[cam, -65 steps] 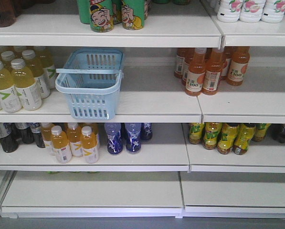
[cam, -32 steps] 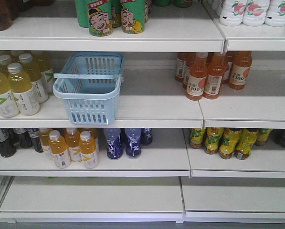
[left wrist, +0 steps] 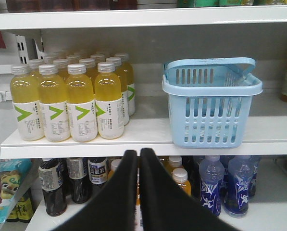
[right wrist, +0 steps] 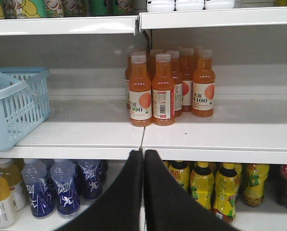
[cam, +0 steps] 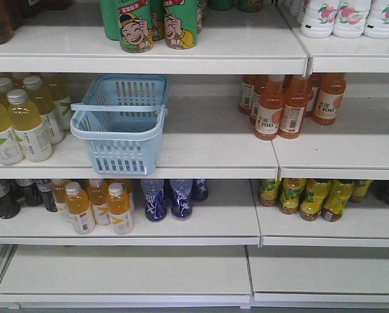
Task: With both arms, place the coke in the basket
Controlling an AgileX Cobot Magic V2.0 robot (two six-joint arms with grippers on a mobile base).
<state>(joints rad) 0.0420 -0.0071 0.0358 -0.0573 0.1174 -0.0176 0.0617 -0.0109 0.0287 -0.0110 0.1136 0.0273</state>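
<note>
Standing on middle shelf (cam: 207,153): basket (cam: 124,155), just beside yellow bottles (cam: 28,127)
Left gripper (left wrist: 137,153): pressed together
Right gripper (right wrist: 143,153): pressed together

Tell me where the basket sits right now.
In the front view, the basket stands left of centre on the second shelf, yellow bottles close on its left, orange bottles farther right.
</note>
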